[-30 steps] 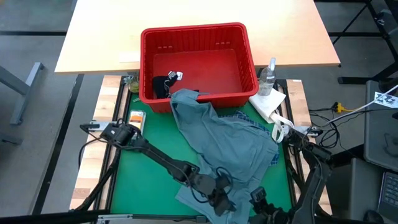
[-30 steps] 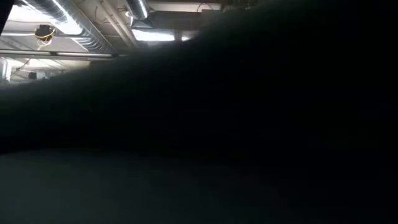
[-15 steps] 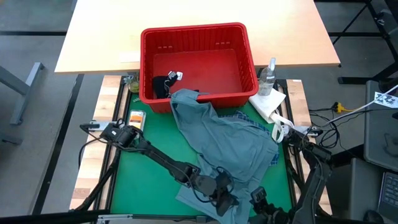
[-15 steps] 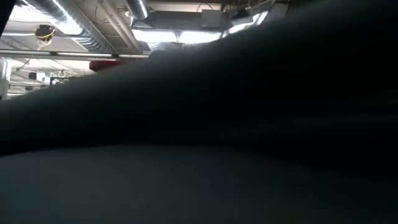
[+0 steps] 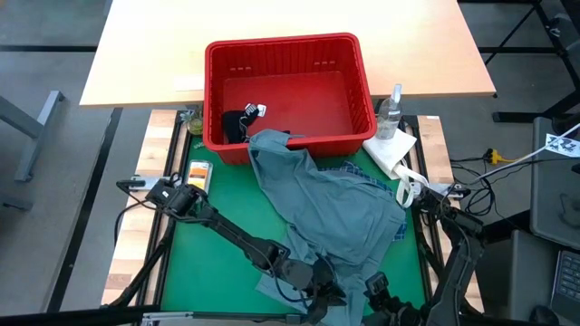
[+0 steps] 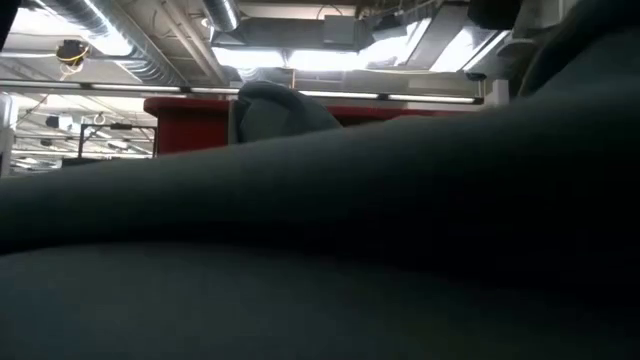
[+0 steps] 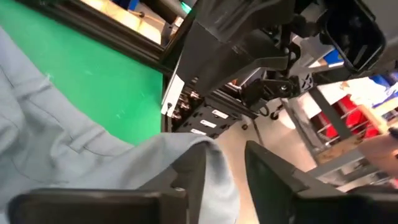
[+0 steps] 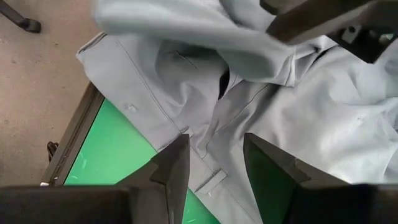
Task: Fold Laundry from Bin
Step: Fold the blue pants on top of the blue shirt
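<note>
The large grey-blue garment (image 5: 331, 204) lies spread and rumpled over the green mat (image 5: 222, 213), running from the near rim of the red bin (image 5: 288, 91), where one end drapes over the wall, down to the mat's near edge, with folds, seams and a placket showing. A bit of the blue-white plaid shirt (image 5: 360, 170) peeks out from under it toward the right edge of the mat, and a dark navy garment (image 5: 237, 123) sits in the near left corner of the bin. The left gripper (image 5: 319, 292) is at the near edge of the mat over the garment's lower hem; the left wrist view shows its fingers (image 7: 186, 180) parted, with a fold of grey-blue cloth (image 7: 221, 174) lying between them and draped over one, not pinched. The right gripper (image 5: 379, 294) hangs just beside it at the near edge; the right wrist view shows its fingers (image 8: 174, 171) spread above the cloth, holding nothing, looking down on a seam and the mat's corner. The low view is almost filled by dark cloth close to the lens, with the bin's red wall (image 6: 190, 125), a hump of garment over its rim and the ceiling visible beyond. Only the high view shows the spray bottle (image 5: 391, 110) and white paper towel (image 5: 391, 150) beside the bin's right near corner.
</note>
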### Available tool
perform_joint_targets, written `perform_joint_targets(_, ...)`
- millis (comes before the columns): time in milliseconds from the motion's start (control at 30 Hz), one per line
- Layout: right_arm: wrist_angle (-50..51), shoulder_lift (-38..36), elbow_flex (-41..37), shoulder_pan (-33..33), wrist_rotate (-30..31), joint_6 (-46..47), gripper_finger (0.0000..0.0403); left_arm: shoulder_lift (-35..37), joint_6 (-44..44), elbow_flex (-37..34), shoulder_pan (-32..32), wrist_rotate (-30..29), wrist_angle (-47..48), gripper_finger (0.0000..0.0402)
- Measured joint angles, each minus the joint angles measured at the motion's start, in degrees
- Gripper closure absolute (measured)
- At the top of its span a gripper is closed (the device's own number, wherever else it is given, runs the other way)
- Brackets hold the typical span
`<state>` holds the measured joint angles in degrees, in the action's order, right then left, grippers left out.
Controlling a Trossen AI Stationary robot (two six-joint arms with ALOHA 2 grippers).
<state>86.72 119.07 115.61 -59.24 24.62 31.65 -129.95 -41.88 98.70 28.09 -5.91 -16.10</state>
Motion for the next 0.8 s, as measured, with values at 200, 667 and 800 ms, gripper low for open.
perform_joint_targets(200,-0.2,0.0,0.0,0.0,0.0,0.0,0.0251,0.0,7.0,0.0,-0.3,0.1,-0.3,0.0265)
perform_joint_targets(667,-10.7,0.0,-0.1,-4.4,2.4,19.1,0.0251,0.6,23.1,0.0,-0.9,4.2,0.5,0.0263)
perform_joint_targets(800,-10.3,0.2,-0.2,-10.1,13.0,31.2,0.0251,0.6,25.4,0.0,-1.0,6.1,2.0,0.0263)
